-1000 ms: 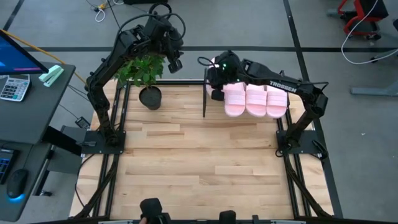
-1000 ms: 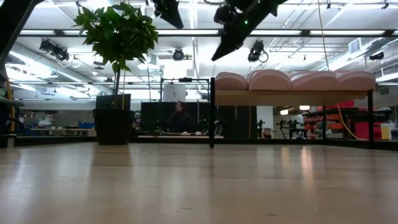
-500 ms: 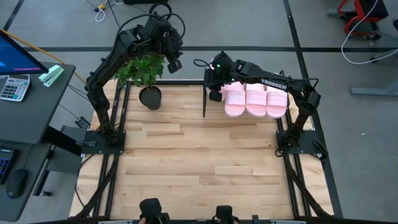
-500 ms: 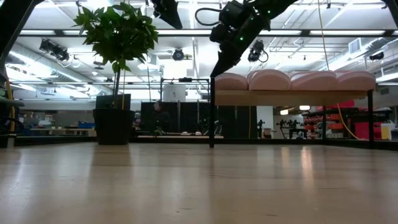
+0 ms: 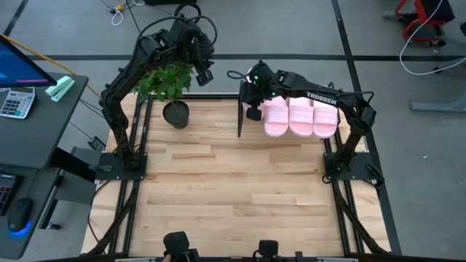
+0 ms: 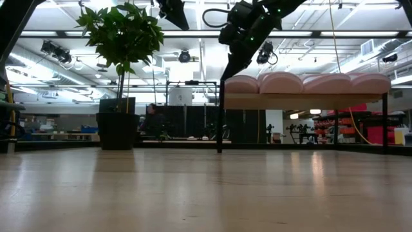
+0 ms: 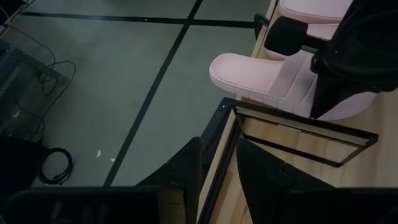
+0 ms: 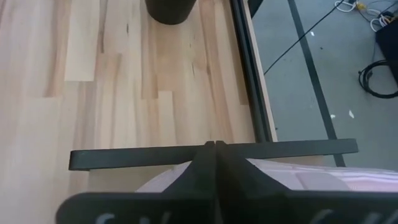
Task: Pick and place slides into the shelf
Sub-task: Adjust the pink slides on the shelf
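Note:
Four pale pink slides sit side by side on the shelf's (image 6: 302, 101) wood top, at the table's far right. Three of them (image 5: 300, 118) show from above. The leftmost slide (image 6: 239, 84) lies mostly under my right gripper (image 5: 253, 110), which is shut and slants down onto it at the shelf's left end. My left gripper (image 5: 205, 75) hangs open high up beside the plant, touching nothing. In the left wrist view the leftmost slide (image 7: 261, 81) shows with its rounded end past the shelf's black frame. My right gripper has its shut fingertips (image 6: 226, 72) against the top of the leftmost slide, at its side nearest the shelf's left end (image 6: 229, 80). It comes from above, slanting down. The slide lies flat on the shelf. The right wrist view shows pink (image 8: 168, 180) beneath the fingers.
A potted plant (image 5: 175, 114) stands at the table's far left, under the left arm, a little left of the shelf. The shelf's black frame (image 5: 239, 120) drops to the table at its left end. Bare wood tabletop (image 5: 233, 189) fills the near half.
My right gripper has come down and slightly toward the table's left, tipping steeper, until its shut fingertips reach the leftmost slide on the shelf. The slides stay in their row. The left arm has kept still.

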{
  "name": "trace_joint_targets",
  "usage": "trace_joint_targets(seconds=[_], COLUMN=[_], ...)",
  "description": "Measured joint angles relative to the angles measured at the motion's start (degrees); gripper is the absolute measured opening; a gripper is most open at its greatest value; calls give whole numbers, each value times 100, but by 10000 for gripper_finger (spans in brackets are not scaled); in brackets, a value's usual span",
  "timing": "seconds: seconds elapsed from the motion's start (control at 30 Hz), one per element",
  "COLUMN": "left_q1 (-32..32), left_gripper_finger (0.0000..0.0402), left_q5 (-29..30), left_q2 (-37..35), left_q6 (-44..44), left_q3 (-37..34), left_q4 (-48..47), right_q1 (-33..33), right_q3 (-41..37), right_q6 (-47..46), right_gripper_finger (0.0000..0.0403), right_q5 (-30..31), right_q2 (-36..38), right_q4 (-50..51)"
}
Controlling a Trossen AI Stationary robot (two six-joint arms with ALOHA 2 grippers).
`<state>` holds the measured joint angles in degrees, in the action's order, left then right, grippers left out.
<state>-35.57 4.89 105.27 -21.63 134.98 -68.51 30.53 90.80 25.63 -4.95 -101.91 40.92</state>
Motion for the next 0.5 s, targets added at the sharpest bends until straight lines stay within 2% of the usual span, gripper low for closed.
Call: trace_joint_targets(seconds=[0.5], left_q1=[0], left_gripper_finger=[107], left_q5=[2], left_q2=[0], left_q6=[0], left_q3=[0], left_q4=[8], right_q1=[-6], right_q3=[-10], right_q6=[14], right_gripper_finger=[2], right_q5=[368], right_q2=[-1], right_q4=[298])
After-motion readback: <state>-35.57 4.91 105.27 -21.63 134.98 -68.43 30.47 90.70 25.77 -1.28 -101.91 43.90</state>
